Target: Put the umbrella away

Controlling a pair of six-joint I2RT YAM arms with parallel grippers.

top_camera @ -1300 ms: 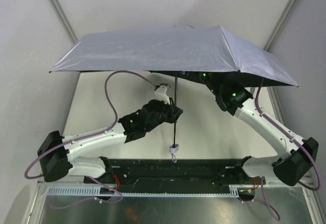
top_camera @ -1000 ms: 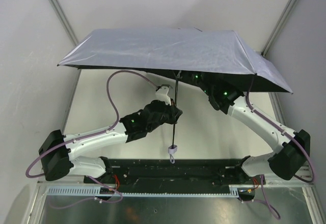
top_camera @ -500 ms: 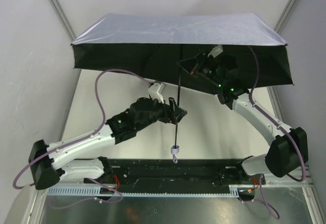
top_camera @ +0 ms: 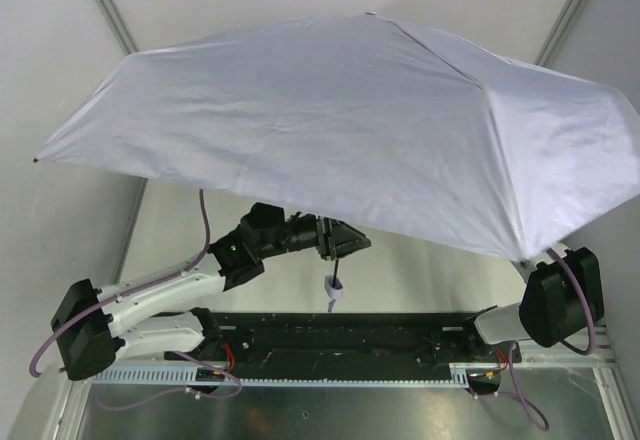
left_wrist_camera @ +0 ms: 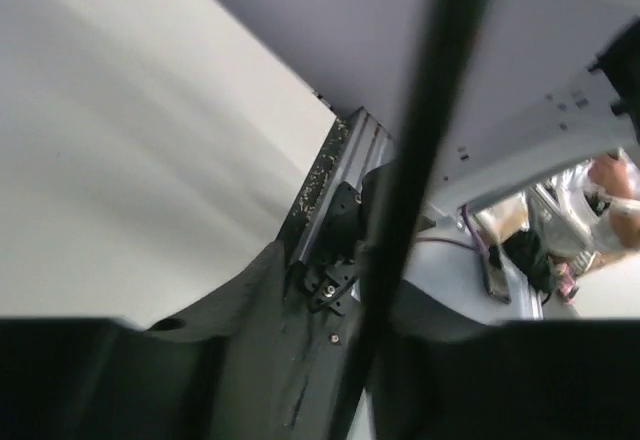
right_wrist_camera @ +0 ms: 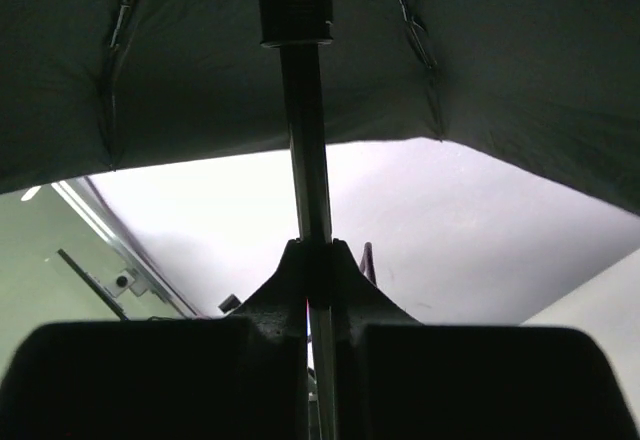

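So, top view, umbrella [top_camera: 340, 130]: open, its pale canopy [top_camera: 430, 150] spreads above both arms and hides nearly everything beyond the left fingers.
Top view, left gripper [top_camera: 338, 241]: sits under the canopy's near edge and appears partly open around the thin black shaft. The small handle [top_camera: 333, 284] with its loop hangs just below the fingers.
Top view, right gripper: hidden beneath the canopy. Only the shoulder end of the right arm [top_camera: 555, 305] shows.
Left wrist, shaft [left_wrist_camera: 415, 150]: a blurred dark rod runs up and away from between the fingers. The left gripper [left_wrist_camera: 355, 380] looks not yet clamped on it, though the contact itself is too dark to be sure.
Right wrist, right gripper [right_wrist_camera: 316, 260]: fingers pressed together on the shaft [right_wrist_camera: 305, 130], which rises straight above them to the runner [right_wrist_camera: 295, 10] and the ribs [right_wrist_camera: 415, 30] under the canopy's dark inside.
Handling: probably light but bulky. The fabric is soft and will catch air, and the ribs and shaft are thin and likely to bend if forced sideways.
Where to hold: one set of fingers low on the shaft, just above the handle. The other set goes at the runner, to draw it down the shaft and fold the canopy.
Risk: the smooth shaft may slip through the pads.
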